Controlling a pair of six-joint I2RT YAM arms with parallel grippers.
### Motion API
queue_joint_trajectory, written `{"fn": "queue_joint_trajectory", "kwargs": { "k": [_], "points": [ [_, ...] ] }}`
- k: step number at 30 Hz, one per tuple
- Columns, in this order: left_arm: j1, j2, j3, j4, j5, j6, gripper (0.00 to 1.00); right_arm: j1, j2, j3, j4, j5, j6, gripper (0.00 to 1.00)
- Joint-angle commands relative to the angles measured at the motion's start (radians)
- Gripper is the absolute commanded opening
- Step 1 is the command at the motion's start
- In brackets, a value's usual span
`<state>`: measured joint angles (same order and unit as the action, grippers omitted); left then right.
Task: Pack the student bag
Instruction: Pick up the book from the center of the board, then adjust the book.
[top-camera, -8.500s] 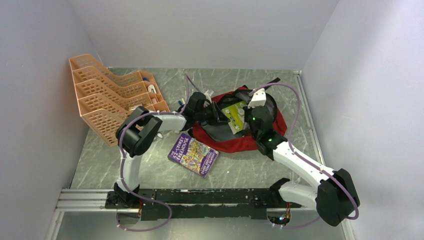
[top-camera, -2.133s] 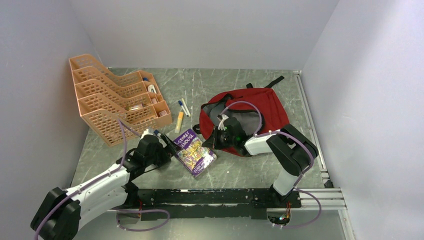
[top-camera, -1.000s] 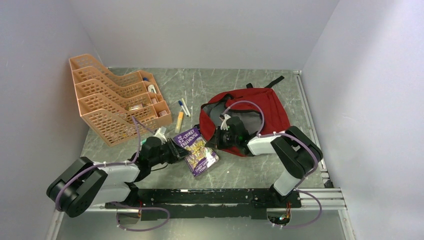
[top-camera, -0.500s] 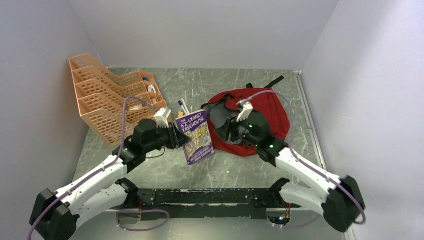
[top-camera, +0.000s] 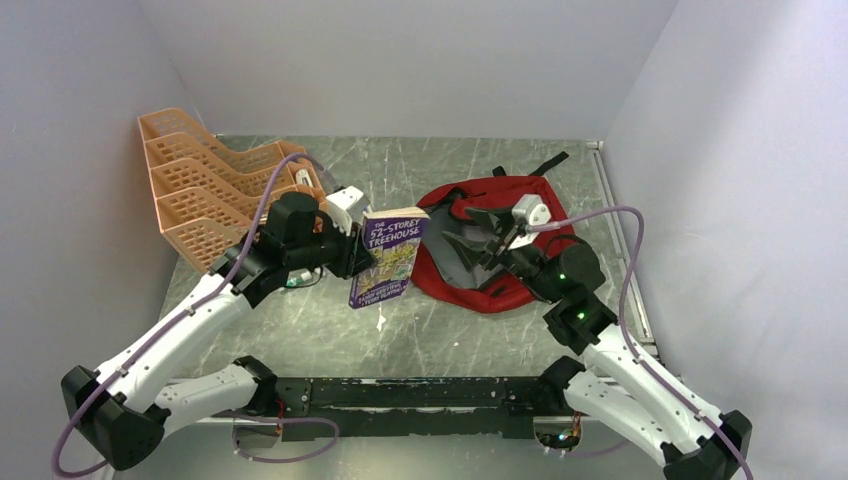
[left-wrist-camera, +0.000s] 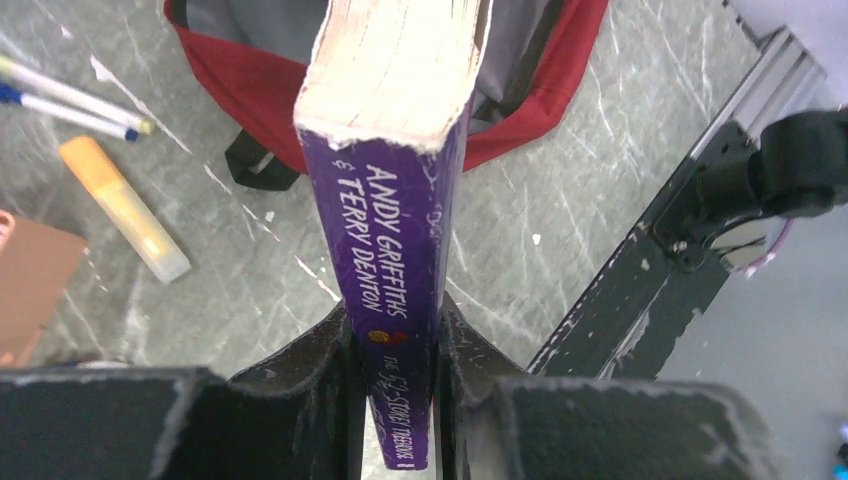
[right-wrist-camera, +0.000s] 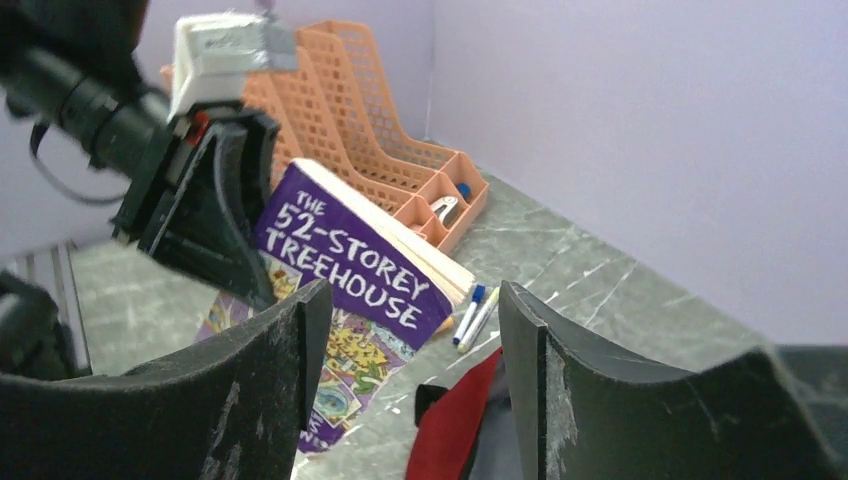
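The student bag (top-camera: 545, 212) lies on the table right of centre, red, with its grey-lined mouth open toward the left. A purple paperback, "The 52-Storey Treehouse" (top-camera: 388, 256), hangs upright in the air just left of the bag's mouth. My left gripper (top-camera: 356, 252) is shut on its spine edge. In the left wrist view the book's spine (left-wrist-camera: 395, 230) runs between the fingers of the left gripper (left-wrist-camera: 395, 325), with the bag (left-wrist-camera: 525, 125) beyond it. My right gripper (top-camera: 484, 236) hovers over the bag's opening, open and empty. The right wrist view shows the right gripper (right-wrist-camera: 415, 310) facing the book (right-wrist-camera: 350, 270), with the bag's red edge (right-wrist-camera: 450, 430) below.
An orange tray rack (top-camera: 215, 200) stands at the back left against the wall. Two pens (left-wrist-camera: 70, 95) and an orange highlighter (left-wrist-camera: 125, 205) lie on the table between the rack and the bag. A black rail (top-camera: 420, 395) runs along the near edge.
My left gripper has lifted the book off the table and carried it up to the bag's mouth. My right gripper has opened, let go of the bag's edge and risen.
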<state>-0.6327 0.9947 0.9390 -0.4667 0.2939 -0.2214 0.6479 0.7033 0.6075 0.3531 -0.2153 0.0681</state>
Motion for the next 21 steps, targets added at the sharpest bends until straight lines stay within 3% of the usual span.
{"fn": "queue_joint_trajectory", "kwargs": {
  "k": [1,8,17,21],
  "points": [
    [-0.007,0.04,0.146,-0.072,0.095,0.237,0.05,-0.004,0.032,0.104,-0.119,-0.218,-0.258,0.67],
    [-0.01,0.133,0.251,-0.154,0.17,0.443,0.05,0.0,0.176,0.271,-0.391,-0.435,-0.353,0.72],
    [-0.191,0.118,0.16,-0.112,0.008,0.554,0.05,0.016,0.202,0.319,-0.52,-0.451,-0.455,0.73],
    [-0.215,0.104,0.146,-0.109,0.028,0.583,0.05,0.05,0.26,0.36,-0.647,-0.471,-0.503,0.72]
  ]
}}
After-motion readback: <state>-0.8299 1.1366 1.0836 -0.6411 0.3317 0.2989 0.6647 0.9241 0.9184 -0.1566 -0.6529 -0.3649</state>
